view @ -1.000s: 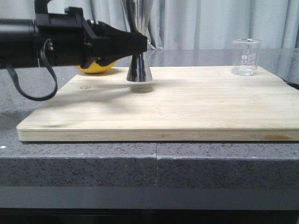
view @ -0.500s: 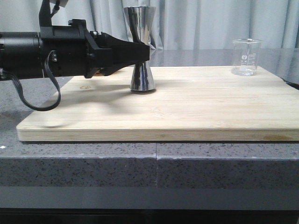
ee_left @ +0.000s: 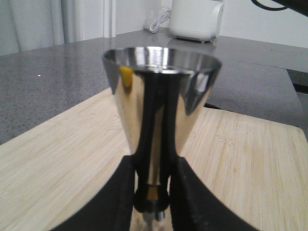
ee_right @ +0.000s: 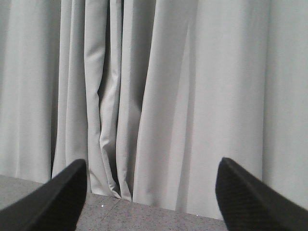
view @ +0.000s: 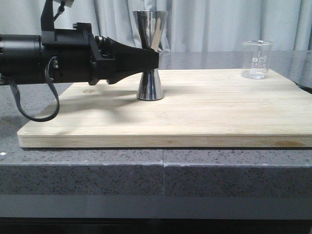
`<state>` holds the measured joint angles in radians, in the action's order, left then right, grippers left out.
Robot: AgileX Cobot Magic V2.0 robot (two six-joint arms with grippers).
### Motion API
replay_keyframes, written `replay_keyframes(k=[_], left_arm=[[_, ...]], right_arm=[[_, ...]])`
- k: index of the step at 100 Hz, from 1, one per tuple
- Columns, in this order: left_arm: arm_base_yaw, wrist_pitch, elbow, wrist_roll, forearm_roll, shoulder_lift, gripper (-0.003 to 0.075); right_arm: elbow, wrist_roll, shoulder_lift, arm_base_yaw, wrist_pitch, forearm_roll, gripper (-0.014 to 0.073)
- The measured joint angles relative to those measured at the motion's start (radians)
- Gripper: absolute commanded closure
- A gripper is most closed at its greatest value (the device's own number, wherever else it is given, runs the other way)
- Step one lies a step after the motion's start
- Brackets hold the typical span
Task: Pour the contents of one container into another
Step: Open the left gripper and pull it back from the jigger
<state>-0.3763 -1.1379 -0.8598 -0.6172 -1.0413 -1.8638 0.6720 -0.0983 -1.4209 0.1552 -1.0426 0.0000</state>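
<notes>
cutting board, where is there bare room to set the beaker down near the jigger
The cutting board is bare between the jigger and the beaker at the far right corner, and across its whole near half. It is crowded left of the jigger, where the left gripper clamps the jigger's waist and the arm hangs over the board.

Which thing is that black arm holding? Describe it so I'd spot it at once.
Find the wooden board on the grey counter. Toward its back left stands the steel jigger, gripped at its waist by the left end effector. Shiny and hourglass-shaped, it is taller than the clear glass beaker at the back right.
</notes>
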Motion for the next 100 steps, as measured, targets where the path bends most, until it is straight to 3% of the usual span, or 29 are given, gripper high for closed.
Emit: replay_keyframes(k=[46,82,100], left_arm=[[0.000,-0.004,0.000,0.017,-0.013,0.000,0.0547],[0.000,-0.008,0.000,0.017,-0.020,0.000,0.0346],[0.000,-0.008,0.000,0.017,-0.020,0.000,0.0309]], right_arm=[[0.000,0.000,0.000,0.000,0.000,0.000,0.0088],[0.000,0.000,0.000,0.000,0.000,0.000,0.0088],[0.000,0.000,0.000,0.000,0.000,0.000,0.0088]])
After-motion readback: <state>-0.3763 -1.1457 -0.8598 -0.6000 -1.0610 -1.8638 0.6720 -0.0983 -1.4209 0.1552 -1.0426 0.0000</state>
